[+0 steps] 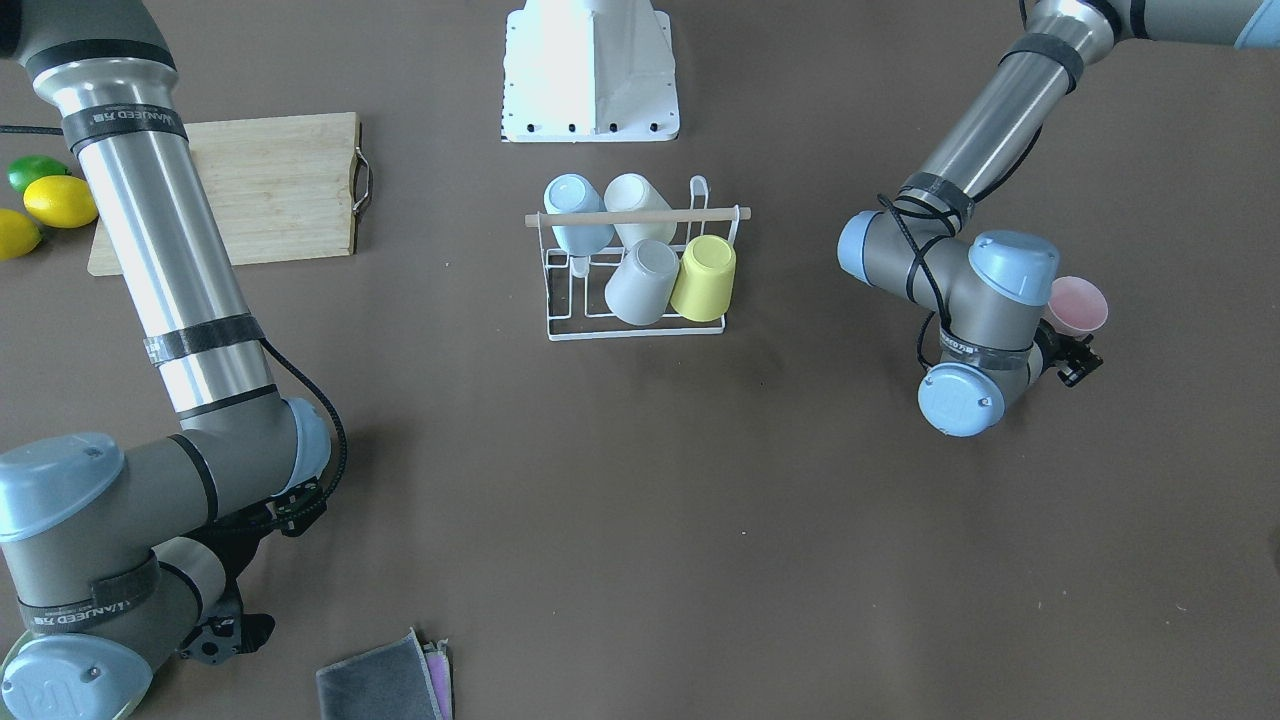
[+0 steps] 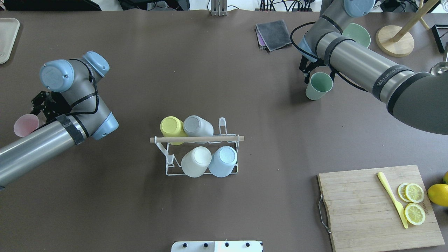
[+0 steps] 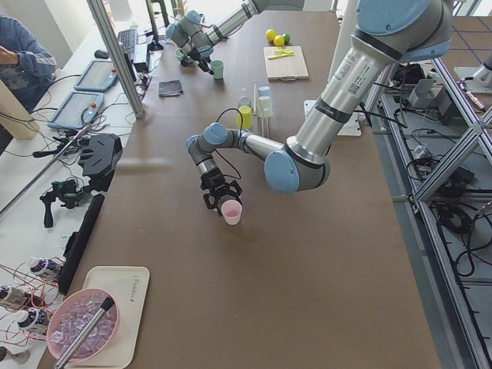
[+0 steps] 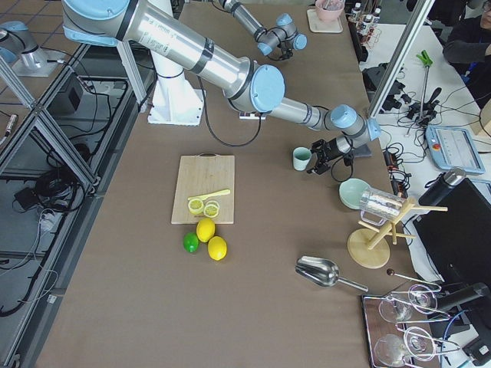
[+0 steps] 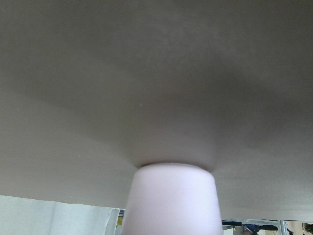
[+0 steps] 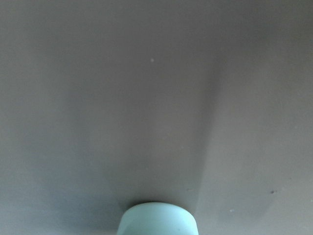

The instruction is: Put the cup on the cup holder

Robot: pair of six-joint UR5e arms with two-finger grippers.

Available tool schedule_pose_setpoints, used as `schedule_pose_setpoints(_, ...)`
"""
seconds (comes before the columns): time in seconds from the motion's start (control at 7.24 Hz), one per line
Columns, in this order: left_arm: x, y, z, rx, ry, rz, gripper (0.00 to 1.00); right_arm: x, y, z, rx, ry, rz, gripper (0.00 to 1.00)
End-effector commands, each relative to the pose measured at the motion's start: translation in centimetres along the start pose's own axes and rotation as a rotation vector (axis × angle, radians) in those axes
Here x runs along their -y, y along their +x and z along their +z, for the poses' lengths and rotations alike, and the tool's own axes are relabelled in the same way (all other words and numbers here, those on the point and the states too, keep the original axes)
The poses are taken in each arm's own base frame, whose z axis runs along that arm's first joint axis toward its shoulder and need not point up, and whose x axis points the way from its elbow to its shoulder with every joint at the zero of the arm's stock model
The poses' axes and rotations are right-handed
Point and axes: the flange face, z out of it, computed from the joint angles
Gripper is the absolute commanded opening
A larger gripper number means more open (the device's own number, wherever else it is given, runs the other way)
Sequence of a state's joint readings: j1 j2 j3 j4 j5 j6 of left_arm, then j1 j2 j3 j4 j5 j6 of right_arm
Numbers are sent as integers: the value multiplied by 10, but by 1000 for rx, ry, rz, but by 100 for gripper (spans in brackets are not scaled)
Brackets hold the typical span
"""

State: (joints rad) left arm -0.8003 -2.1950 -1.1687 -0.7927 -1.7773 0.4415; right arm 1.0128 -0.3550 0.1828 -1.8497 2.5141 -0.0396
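The cup holder (image 2: 197, 139), a white wire rack with a wooden dowel across its top, stands mid-table and carries several upturned cups: yellow (image 2: 171, 126), grey, white and blue. My left gripper (image 2: 34, 113) is open around a pink cup (image 2: 25, 125) that stands upright on the table, far left of the rack. The pink cup also shows in the left wrist view (image 5: 171, 200). My right gripper (image 2: 318, 74) straddles a green cup (image 2: 318, 86) at the far right. The fingers are hidden in both wrist views.
A cutting board (image 2: 364, 213) with lemon slices and a yellow knife lies at the near right, with lemons beside it. A grey cloth (image 2: 274, 31), a green bowl (image 2: 360, 33) and a wooden stand (image 2: 395, 42) sit along the far edge. A tray (image 2: 7, 38) is at the far left.
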Motion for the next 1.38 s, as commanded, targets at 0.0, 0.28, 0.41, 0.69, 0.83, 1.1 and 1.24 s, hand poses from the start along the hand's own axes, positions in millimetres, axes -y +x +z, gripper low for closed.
schedule_pose_setpoints(0.0, -1, 2, 3, -5, -24, 23, 85, 0, -1, 1, 23, -5, 2, 100)
schedule_pose_setpoints(0.28, -2, 3, 7, -6, -38, 33, 79, 1, -1, 10, 36, -17, 8, 100)
schedule_pose_setpoints(0.41, -3, 1, 13, -10, -49, 35, 74, 2, -6, 16, 33, -23, 2, 100)
schedule_pose_setpoints(0.69, -7, -1, 10, -10, -36, 33, 63, 2, -4, 27, 30, -41, 13, 100)
schedule_pose_setpoints(0.83, -16, 1, 0, -1, -1, 31, 62, 2, -3, 28, 28, -47, 22, 100)
schedule_pose_setpoints(1.1, -62, 12, -42, 50, 168, -8, 62, 0, -5, 27, 30, -62, 43, 100)
schedule_pose_setpoints(1.24, -86, 35, -69, 87, 280, -68, 62, -1, -10, 23, 30, -60, 41, 100)
